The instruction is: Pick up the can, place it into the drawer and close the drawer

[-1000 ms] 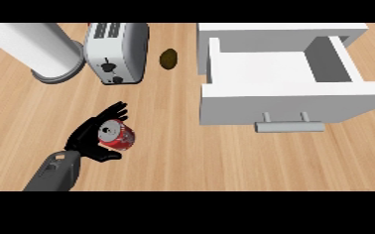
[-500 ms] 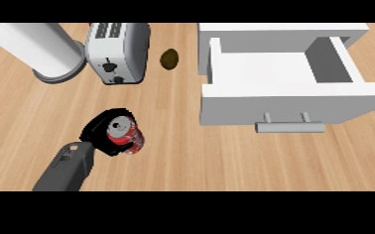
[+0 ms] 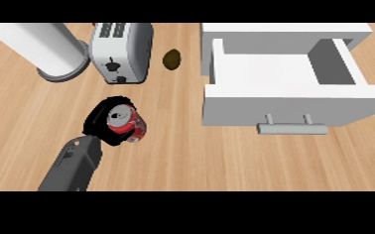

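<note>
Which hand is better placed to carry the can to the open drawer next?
Left. The left hand is already curled round the can, and the open drawer lies to its right across bare counter. The right hand is not in view.

The drawer (image 3: 282, 69) stands open, its white interior unblocked from above. Left of the drawer, bare wooden counter (image 3: 176, 148) gives open passage. Further left of the drawer stand a small brown object (image 3: 171, 59), a toaster (image 3: 121, 51) and a white cylinder (image 3: 44, 47).
</note>
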Motion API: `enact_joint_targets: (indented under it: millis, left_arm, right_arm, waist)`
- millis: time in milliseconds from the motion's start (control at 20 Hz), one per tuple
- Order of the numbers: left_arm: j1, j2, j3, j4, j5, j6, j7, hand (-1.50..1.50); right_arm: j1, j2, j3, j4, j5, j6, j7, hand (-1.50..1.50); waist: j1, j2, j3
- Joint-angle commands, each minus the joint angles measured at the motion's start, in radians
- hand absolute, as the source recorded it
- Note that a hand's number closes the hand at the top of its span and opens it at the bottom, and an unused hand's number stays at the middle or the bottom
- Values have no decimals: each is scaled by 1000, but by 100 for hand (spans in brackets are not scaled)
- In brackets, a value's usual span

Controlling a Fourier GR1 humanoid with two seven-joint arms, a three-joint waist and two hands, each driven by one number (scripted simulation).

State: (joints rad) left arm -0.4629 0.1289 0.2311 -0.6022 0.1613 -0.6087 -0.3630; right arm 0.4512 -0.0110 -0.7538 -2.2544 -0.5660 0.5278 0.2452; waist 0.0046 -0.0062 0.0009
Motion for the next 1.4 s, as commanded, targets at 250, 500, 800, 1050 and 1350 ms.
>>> enact_joint_targets:
  millis: [250,500,800,1050,1350]
  left_arm:
    - [45,-126,73,-316,93,399,104,150]
    - [85,-128,-107,-558,148,583,191,150]
    - [107,-129,-208,-792,120,734,352,150]
    - [-45,-120,-228,-793,87,818,444,150]
    - [-173,-108,-239,-776,52,902,520,150]
  right_arm:
    - [17,6,-24,-18,-35,12,8,-150]
    - [-6,11,13,-15,12,-6,15,-150]
    - [67,11,9,-59,-34,-37,3,-150]
    - [88,11,26,-35,-26,10,-51,-150]
    - [29,10,32,-60,-15,-31,26,-150]
  waist:
    - [11,-5,1]
    - [9,-3,1]
    - [-7,1,0]
    - [-16,3,0]
    - [-15,5,-1]
